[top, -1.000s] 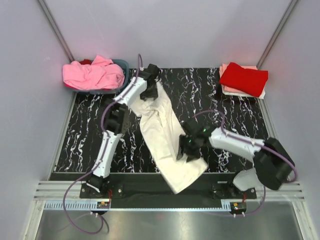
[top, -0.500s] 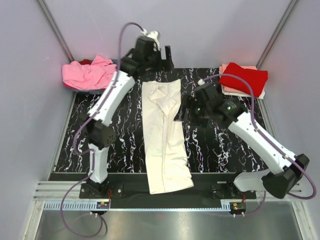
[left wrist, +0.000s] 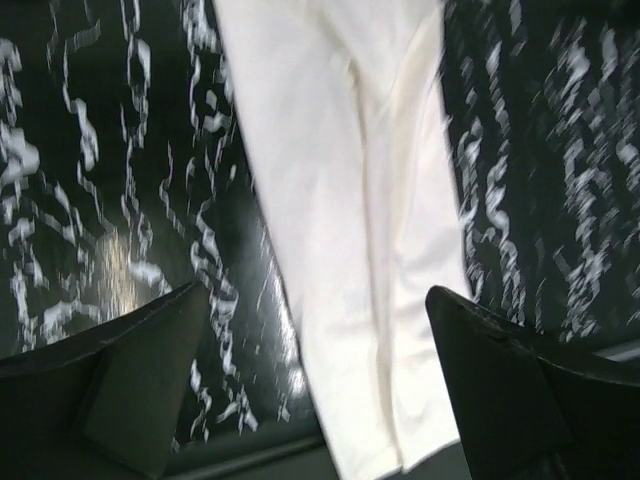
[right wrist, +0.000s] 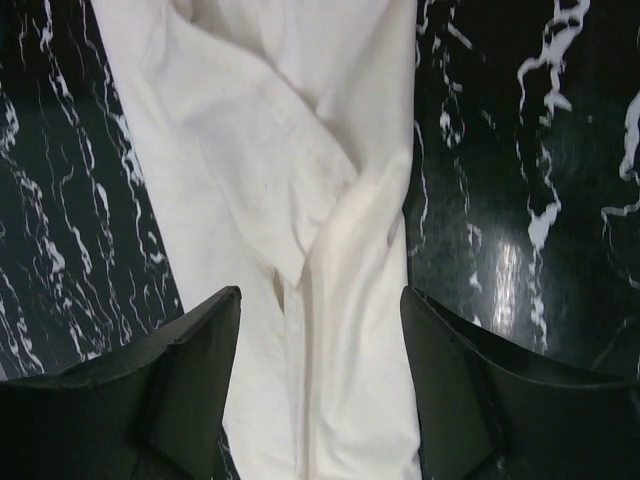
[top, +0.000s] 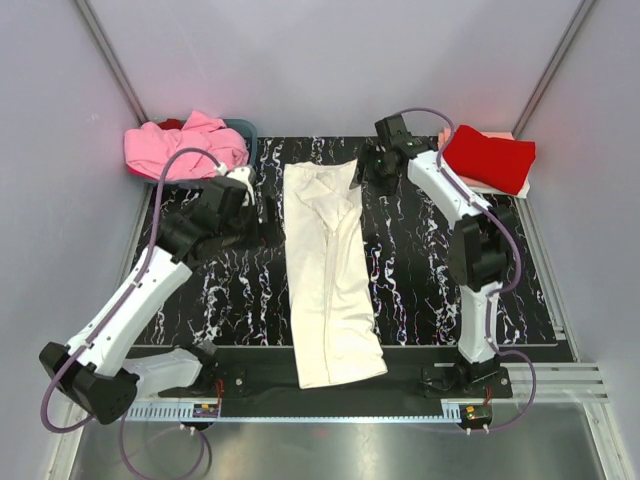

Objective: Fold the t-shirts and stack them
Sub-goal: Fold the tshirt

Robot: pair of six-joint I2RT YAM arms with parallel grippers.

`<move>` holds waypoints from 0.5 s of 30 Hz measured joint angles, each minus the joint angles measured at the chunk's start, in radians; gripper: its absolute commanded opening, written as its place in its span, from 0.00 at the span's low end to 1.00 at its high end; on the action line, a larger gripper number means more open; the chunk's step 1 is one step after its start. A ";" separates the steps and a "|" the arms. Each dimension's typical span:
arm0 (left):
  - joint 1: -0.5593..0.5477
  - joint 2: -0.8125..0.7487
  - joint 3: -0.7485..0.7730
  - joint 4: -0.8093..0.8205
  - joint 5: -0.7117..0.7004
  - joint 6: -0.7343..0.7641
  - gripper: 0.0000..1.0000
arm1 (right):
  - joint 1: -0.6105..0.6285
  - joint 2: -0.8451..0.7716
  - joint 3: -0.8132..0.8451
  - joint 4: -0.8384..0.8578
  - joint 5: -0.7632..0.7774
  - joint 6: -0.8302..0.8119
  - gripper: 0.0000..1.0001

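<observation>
The cream-white t-shirt (top: pixel 325 270) lies as a long narrow strip down the middle of the table, from the far edge to the near edge. My left gripper (top: pixel 268 215) hovers open just left of its upper half. In the left wrist view the t-shirt (left wrist: pixel 340 200) passes under the wide-open left gripper (left wrist: pixel 318 295). My right gripper (top: pixel 362 172) hangs open beside the strip's far right corner. In the right wrist view the creased cloth (right wrist: pixel 270 130) lies below the open right gripper (right wrist: pixel 320 292). Neither gripper holds anything.
A pink t-shirt (top: pixel 185 148) is heaped in the blue-grey basket (top: pixel 246 128) at the far left. A folded red t-shirt (top: pixel 490 155) rests on a pale peach one (top: pixel 470 183) at the far right. The black marbled table (top: pixel 430 260) ends at a metal rail in front.
The shirt has gone from a slanted strip to a straight one. The left gripper let go and drew back to the left. The right arm swung to the far end and opened.
</observation>
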 measured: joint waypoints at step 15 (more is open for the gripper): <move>-0.042 -0.492 -0.383 -0.054 -0.016 -0.023 0.99 | -0.098 0.519 0.394 0.025 -0.125 -0.027 0.60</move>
